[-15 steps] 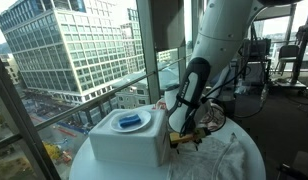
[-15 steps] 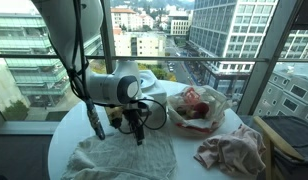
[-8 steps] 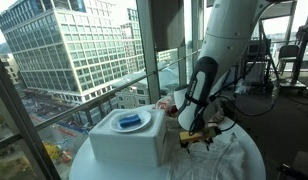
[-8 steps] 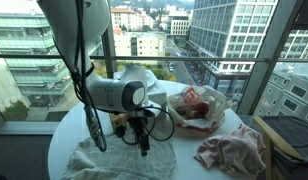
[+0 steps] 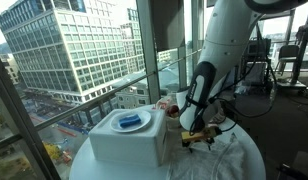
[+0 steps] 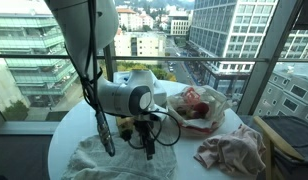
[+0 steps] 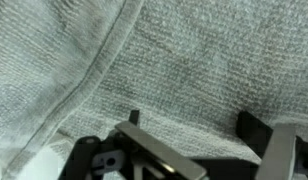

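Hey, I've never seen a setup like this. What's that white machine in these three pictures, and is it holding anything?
The white machine is a robot arm at a round table by a high window. Two pictures come from cameras placed around the table; the close-up comes from a camera on the arm's wrist. At the arm's tip is a pincer, open and empty, hovering just above a grey towel. Also on the table: a white box with a blue item on top, a clear bag with reddish contents, and a crumpled pinkish cloth.
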Available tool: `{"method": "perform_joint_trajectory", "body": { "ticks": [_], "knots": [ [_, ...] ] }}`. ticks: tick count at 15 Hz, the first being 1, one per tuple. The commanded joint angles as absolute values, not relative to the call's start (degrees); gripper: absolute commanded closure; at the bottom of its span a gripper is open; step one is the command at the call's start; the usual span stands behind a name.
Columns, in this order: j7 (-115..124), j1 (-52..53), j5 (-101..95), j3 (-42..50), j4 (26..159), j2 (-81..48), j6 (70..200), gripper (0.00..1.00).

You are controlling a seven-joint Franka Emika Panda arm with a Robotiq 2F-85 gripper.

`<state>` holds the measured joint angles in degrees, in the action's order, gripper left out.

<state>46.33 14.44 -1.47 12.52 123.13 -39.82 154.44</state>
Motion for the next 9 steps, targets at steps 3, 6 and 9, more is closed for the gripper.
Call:
{"method": "perform_joint_trajectory", "body": {
  "ticks": [3, 6, 9],
  "knots": [
    [46.7, 14.4, -0.7, 12.2, 118.3, -42.1, 153.9, 0.0],
    [46.6, 14.5, -0.7, 12.0, 116.2, -42.6, 153.7, 0.0],
    [46.5, 14.7, -0.9, 11.9, 115.2, -42.8, 153.7, 0.0]
  ]
}}
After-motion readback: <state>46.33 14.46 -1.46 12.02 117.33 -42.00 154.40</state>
